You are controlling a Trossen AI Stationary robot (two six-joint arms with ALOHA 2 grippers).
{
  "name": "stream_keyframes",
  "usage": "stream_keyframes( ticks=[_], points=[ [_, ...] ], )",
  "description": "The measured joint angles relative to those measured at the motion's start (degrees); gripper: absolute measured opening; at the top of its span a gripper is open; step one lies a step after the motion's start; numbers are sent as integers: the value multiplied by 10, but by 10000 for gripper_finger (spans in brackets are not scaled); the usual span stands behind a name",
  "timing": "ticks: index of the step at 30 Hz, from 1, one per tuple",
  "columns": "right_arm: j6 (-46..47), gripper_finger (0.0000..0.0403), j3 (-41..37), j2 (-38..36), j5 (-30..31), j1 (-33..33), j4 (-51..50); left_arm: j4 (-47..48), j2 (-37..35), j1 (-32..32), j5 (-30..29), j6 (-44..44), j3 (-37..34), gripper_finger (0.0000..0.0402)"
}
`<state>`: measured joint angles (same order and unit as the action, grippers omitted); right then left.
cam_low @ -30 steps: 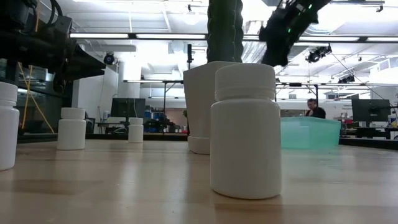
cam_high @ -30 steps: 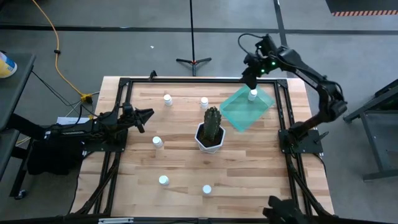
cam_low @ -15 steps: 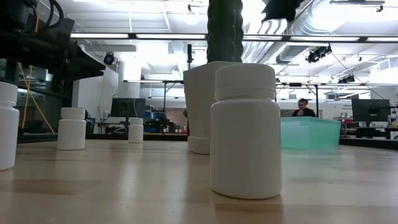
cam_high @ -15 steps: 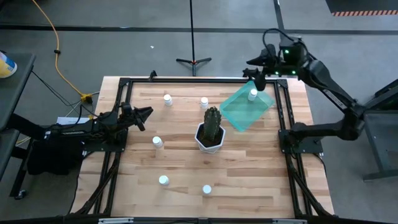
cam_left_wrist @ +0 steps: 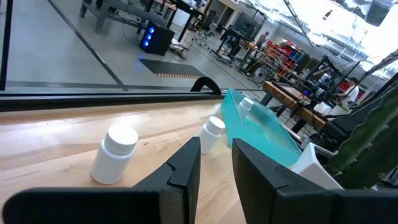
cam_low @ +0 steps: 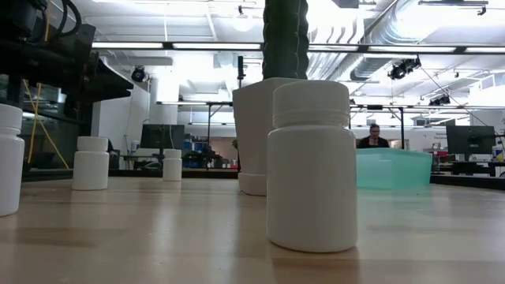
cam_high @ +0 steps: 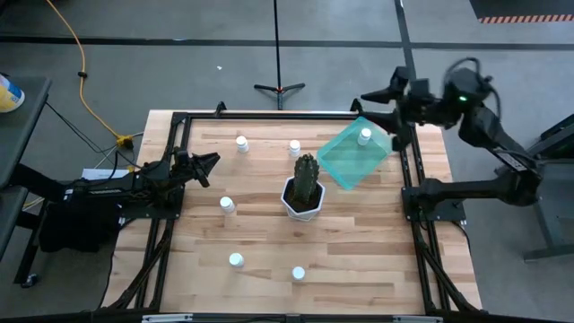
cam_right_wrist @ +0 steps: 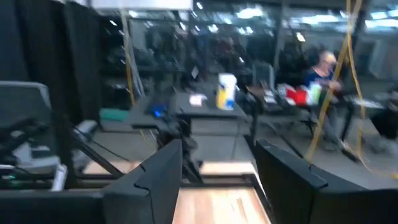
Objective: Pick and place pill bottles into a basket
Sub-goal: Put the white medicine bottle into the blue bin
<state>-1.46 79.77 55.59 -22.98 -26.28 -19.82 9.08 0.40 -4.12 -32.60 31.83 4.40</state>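
Top view: your basket [cam_high: 352, 154] is a shallow square tray of see-through teal plastic. It lies flat on the far right part of the wooden table [cam_high: 269, 233], turned so that its corners, not its sides, face the table edges. One pill bottle [cam_high: 365, 136] stands upright inside it, near its far corner.

Five more pill bottles stand on the bare wood, each a small white cylinder with a white cap, long axis vertical and cap upward. Two are near the far edge [cam_high: 241, 143] [cam_high: 294, 147], one is left of the cactus pot [cam_high: 227, 205], and two are near the front edge [cam_high: 235, 261] [cam_high: 298, 274]. All are well apart from one another. The white faceted cactus pot [cam_high: 303, 199] sits mid-table, just beside the basket's near left corner.

Your right gripper [cam_high: 384, 100] hangs in the air above the table's far right corner, beside the basket and clear of it. Its fingers are spread apart with nothing between them.

Your left gripper [cam_high: 209, 164] waits at the table's left edge, pointing inward. Its fingers [cam_left_wrist: 186, 168] stand a narrow gap apart and hold nothing.

Table-height view: the nearest bottle [cam_low: 311, 166] stands upright in front of the pot [cam_low: 254, 134], with the basket [cam_low: 392, 169] behind to the right. A person [cam_low: 372, 137] sits in the room beyond.
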Motion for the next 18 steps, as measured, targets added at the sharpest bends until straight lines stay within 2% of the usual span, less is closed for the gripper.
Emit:
stream_keyframes(
  ticks=[4, 8, 10, 18],
  points=[
    [29, 194, 0, -10, -12, 35, -4, 0, 0, 0, 0, 0, 0, 127],
    [91, 194, 0, -8, -88, 67, 3, 0, 0, 0, 0, 0, 0, 127],
    [121, 194, 0, -6, -106, 86, 12, 0, 0, 0, 0, 0, 0, 127],
    [145, 194, 0, 14, -103, 215, 96, 0, 0, 0, 2, 0, 0, 127]
  ],
)
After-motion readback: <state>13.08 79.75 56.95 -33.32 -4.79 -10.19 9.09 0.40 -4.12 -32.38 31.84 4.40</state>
